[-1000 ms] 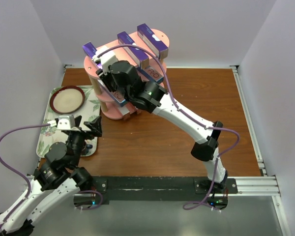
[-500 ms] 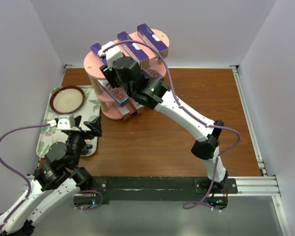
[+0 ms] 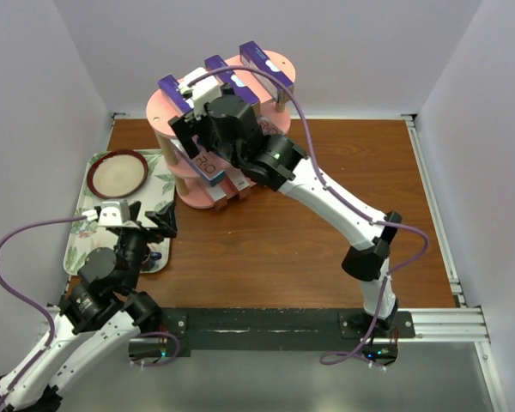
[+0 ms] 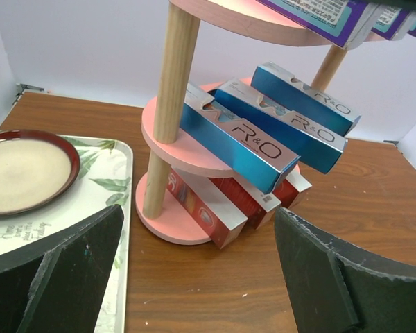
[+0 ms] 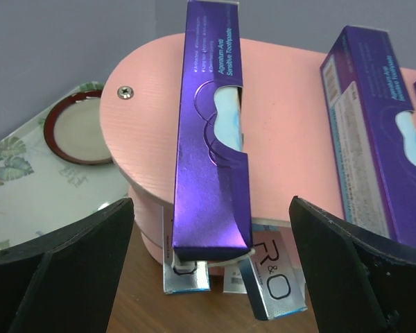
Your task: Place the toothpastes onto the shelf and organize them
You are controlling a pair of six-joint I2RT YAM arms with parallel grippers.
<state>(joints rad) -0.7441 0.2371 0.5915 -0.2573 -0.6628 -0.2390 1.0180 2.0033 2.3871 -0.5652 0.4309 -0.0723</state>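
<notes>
The pink three-tier shelf (image 3: 160, 116) stands at the back left. Three purple toothpastes lie across its top board (image 5: 291, 125). The leftmost purple box (image 5: 208, 139) overhangs the near rim. My right gripper (image 5: 215, 267) is open around that end, with clear gaps on both sides and no touch. From above, the right gripper (image 3: 193, 116) hovers over the top tier. Three blue boxes (image 4: 236, 142) lie on the middle tier and red ones (image 4: 201, 208) on the bottom. My left gripper (image 4: 201, 277) is open and empty over the table, in front of the shelf.
A floral tray (image 3: 159, 184) lies left of the shelf with a dark-rimmed plate (image 3: 118, 172) on it. Grey walls close in the table on three sides. Brown table (image 3: 343, 163) stretches to the right of the shelf.
My right gripper has opened and let go of the leftmost purple box, which now rests on the top tier. The right arm shifted slightly back and right. The left arm has not moved.
</notes>
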